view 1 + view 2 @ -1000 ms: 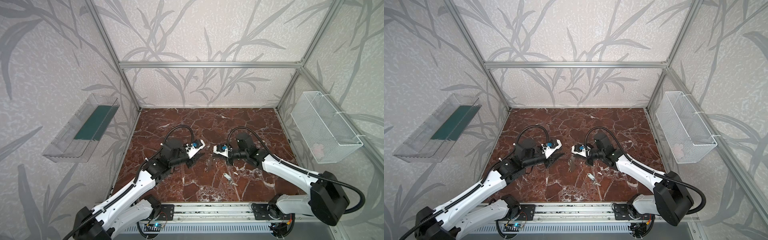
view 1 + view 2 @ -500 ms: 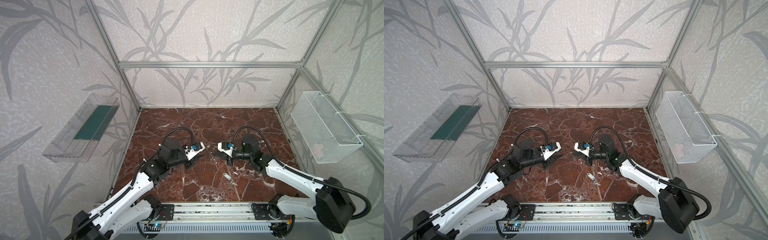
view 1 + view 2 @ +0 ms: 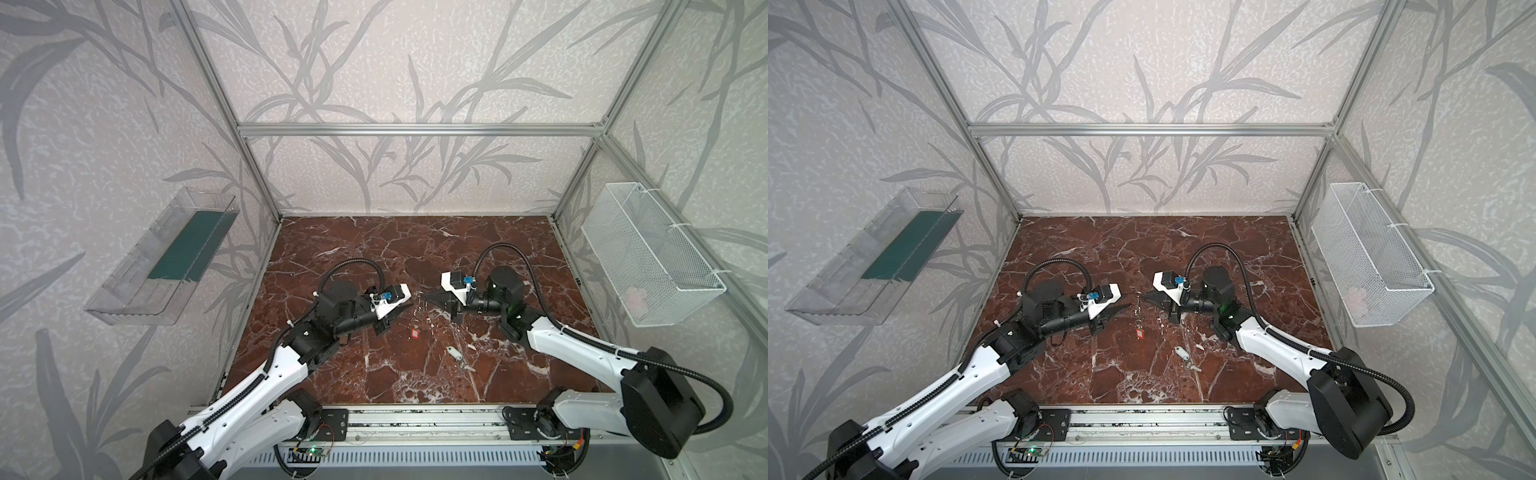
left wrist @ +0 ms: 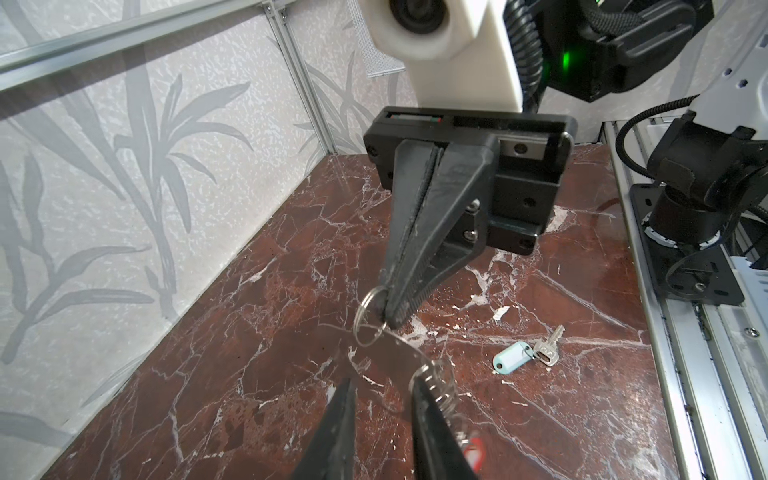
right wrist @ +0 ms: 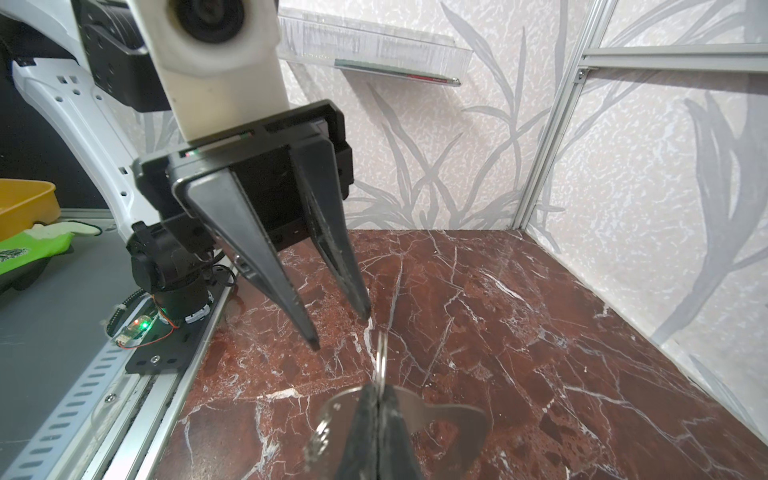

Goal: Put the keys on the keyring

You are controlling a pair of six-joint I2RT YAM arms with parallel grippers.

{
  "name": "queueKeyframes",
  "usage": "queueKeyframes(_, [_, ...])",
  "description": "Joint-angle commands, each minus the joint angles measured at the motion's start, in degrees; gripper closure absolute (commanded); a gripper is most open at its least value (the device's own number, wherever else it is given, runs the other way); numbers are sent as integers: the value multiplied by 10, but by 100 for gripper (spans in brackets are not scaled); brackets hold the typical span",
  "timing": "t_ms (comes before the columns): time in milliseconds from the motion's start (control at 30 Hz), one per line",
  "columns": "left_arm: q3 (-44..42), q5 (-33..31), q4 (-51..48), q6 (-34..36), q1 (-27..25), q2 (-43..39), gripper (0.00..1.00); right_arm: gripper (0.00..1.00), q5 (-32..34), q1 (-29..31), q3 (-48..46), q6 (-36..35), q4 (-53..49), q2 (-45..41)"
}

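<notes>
- Presently, the right fingers (image 4: 395, 316) pinch shut on the flat grey metal keyring (image 5: 453, 415), above the red marble tabletop (image 3: 415, 249).
- The left fingers (image 5: 301, 324), partly open, hover just beside it.
- The red-orange-tagged silver key (image 3: 1139, 333) dangles from it; the white-tagged key (image 4: 511, 360) lies on the tabletop.

Right pincer (image 5: 378, 392) clamped on a split ring (image 5: 381, 353) (grey keyring plate (image 5: 457, 419) behind), left pincer (image 5: 340, 332) parted opposite

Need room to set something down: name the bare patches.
Bare: red marble tabletop along the back wall, and its front strip by the rail. Crowded: mid-table, around the right gripper, flat grey metal keyring and white-tagged silver key.
</notes>
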Motion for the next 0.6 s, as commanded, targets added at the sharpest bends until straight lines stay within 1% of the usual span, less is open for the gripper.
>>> queueKeyframes(0, [5,18,47,-8,4,10,74,100,-20,-3,-2,17,50,1])
queueKeyframes(267, [14,29,52,-15,4,29,75,100,-37,-5,1,16,53,-3])
queueKeyframes(567, [28,68,44,-22,9,35,75,100,-48,-5,-1,-11,36,-6])
